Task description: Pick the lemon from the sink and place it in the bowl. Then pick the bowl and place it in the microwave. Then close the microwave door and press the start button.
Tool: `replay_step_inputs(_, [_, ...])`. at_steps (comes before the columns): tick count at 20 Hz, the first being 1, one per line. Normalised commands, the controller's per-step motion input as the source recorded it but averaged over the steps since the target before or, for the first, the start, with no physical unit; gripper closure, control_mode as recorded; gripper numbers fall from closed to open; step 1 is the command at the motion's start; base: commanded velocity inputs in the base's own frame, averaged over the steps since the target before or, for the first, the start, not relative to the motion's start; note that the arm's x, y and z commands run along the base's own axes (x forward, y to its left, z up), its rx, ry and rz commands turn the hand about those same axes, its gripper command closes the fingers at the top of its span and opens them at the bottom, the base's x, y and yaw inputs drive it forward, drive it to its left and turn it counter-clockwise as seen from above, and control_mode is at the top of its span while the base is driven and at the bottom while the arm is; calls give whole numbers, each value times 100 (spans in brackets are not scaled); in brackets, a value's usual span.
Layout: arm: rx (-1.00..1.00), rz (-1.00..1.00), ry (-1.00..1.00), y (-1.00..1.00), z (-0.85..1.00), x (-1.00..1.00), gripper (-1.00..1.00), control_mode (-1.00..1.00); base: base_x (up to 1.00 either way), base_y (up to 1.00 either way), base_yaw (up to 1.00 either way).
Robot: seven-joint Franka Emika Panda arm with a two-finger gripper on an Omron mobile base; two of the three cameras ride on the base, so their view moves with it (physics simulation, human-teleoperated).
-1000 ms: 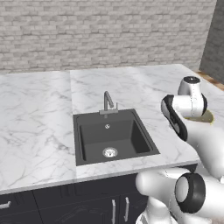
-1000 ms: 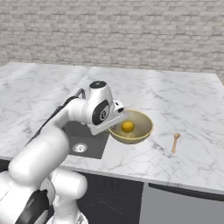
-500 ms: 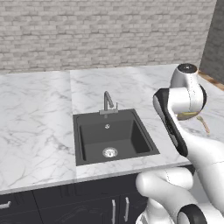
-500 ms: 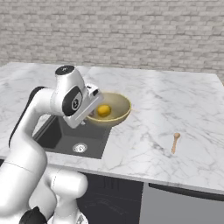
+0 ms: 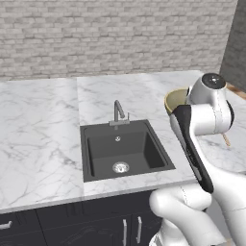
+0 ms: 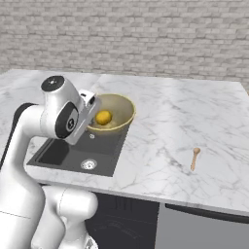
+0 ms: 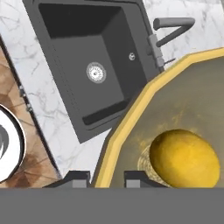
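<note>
**Q:** What was your claw doing at that moment?

**Me:** Claw (image 7: pixel 107 176) was pinched narrow on the thin rim of the round, shallow olive-yellow bowl (image 6: pixel 116 111), one finger inside the wall and one outside. I was carrying the bowl in the air, over the right edge of the dark rectangular recessed sink (image 5: pixel 126 153).

**Q:** And the fruit?

**Me:** The small round yellow-orange lemon (image 6: pixel 103 117) sat in the bottom of the bowl, just beyond my fingertips (image 7: pixel 74 178). The sink held only its silver drain ring (image 5: pixel 120 167).

**Q:** What did the coming move depend on?

**Me:** On where the microwave lay from the bowl, and I could not see it from there. I judged I would have to turn and travel to find it. The bowl hung out sideways from a grip on one side of its rim, so keeping it level mattered, or the lemon could roll out.

**Q:** How was the arm set?

**Me:** Folded high above the marble worktop (image 6: pixel 185 121), elbow bent, wrist turned so the hand faced down and across the sink. A small wooden spoon (image 6: pixel 194 157) lay well apart on the worktop.
</note>
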Motion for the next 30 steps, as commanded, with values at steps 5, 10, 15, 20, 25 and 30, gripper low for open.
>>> replay_step_inputs(5, [0,10,-6,4,16,-12,100,-100,0,0,0])
replay_step_inputs(10, [0,11,0,2,21,-16,100,-100,0,0,0])
replay_step_inputs(15, [0,1,-1,4,0,-4,100,-100,0,0,0])
replay_step_inputs(20, [0,0,0,0,0,-2,100,100,-22,0,0])
replay_step_inputs(25, [0,0,0,0,0,0,100,100,-79,4,0])
replay_step_inputs(30, [0,0,0,0,0,0,100,100,-16,23,29])
